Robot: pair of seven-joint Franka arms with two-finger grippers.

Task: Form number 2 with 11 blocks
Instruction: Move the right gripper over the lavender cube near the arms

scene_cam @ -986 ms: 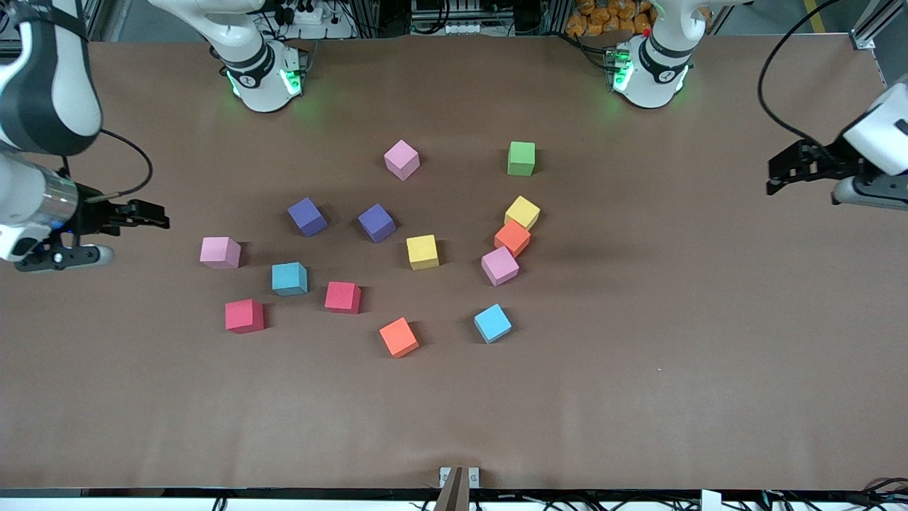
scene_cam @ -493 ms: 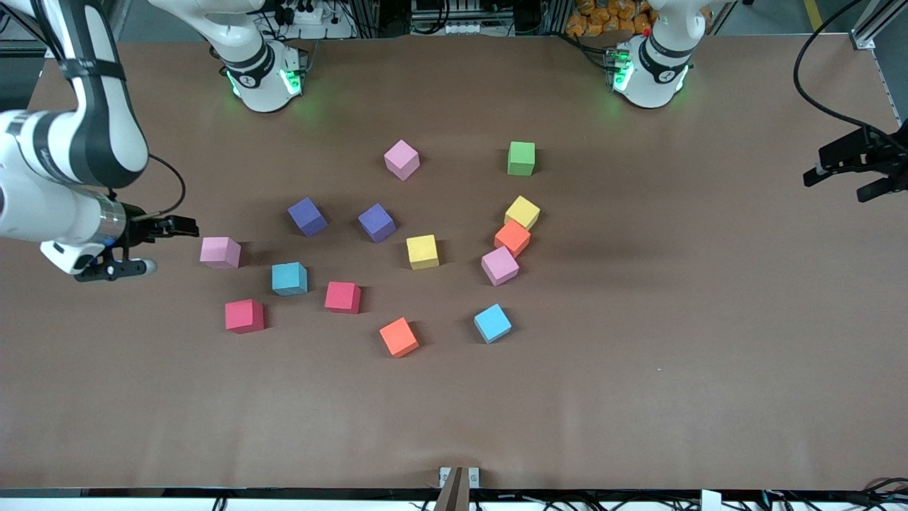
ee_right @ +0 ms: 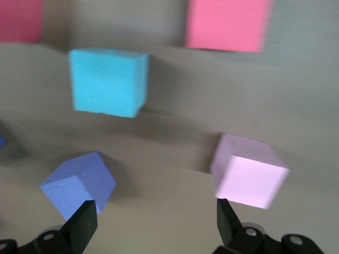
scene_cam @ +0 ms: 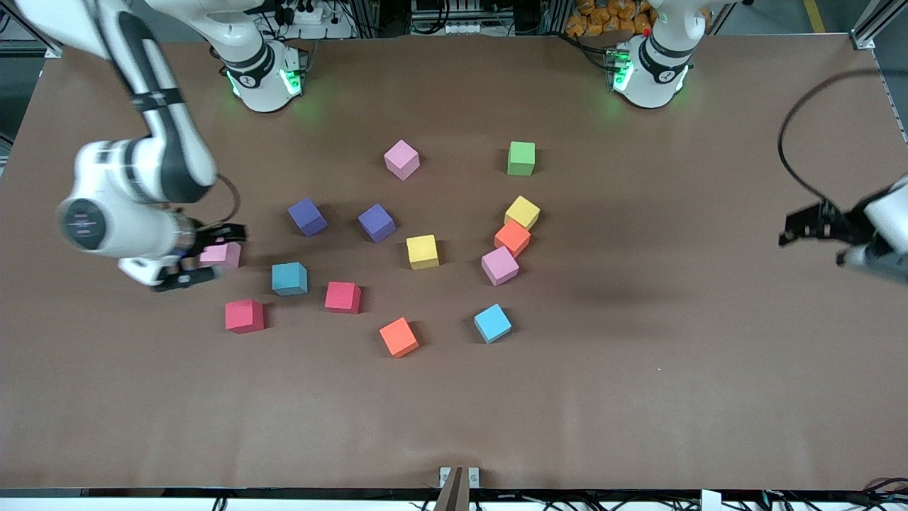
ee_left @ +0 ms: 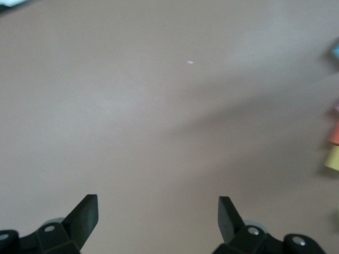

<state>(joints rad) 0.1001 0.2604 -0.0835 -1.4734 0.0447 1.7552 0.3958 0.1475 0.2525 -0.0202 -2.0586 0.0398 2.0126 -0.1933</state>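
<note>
Several blocks lie scattered and loose on the brown table point(scene_cam: 638, 397); no number 2 is in view. My right gripper point(scene_cam: 213, 255) hangs open, well above the table by a pink block point(scene_cam: 225, 253) at the right arm's end of the scatter. That pink block point(ee_right: 248, 170) sits just off one fingertip, and a purple block point(ee_right: 78, 183) sits off the other, with bare table between the fingers. A light blue block point(ee_right: 108, 82) and a red block point(ee_right: 228, 24) lie past them. My left gripper point(scene_cam: 791, 231) is open over bare table at the left arm's end, holding nothing point(ee_left: 158, 211).
Mid-table lie a pink block point(scene_cam: 401, 159), a green one point(scene_cam: 521, 157), two purple point(scene_cam: 307, 216) point(scene_cam: 376, 222), two yellow point(scene_cam: 423, 251) point(scene_cam: 522, 211), orange point(scene_cam: 512, 237) touching that yellow, pink point(scene_cam: 500, 265), light blue point(scene_cam: 492, 323), orange point(scene_cam: 399, 336), and two red point(scene_cam: 342, 297) point(scene_cam: 244, 315).
My right gripper has swept in from the table's end to the pink block. My left gripper swung out, then came back in over its end of the table. No block has moved.
</note>
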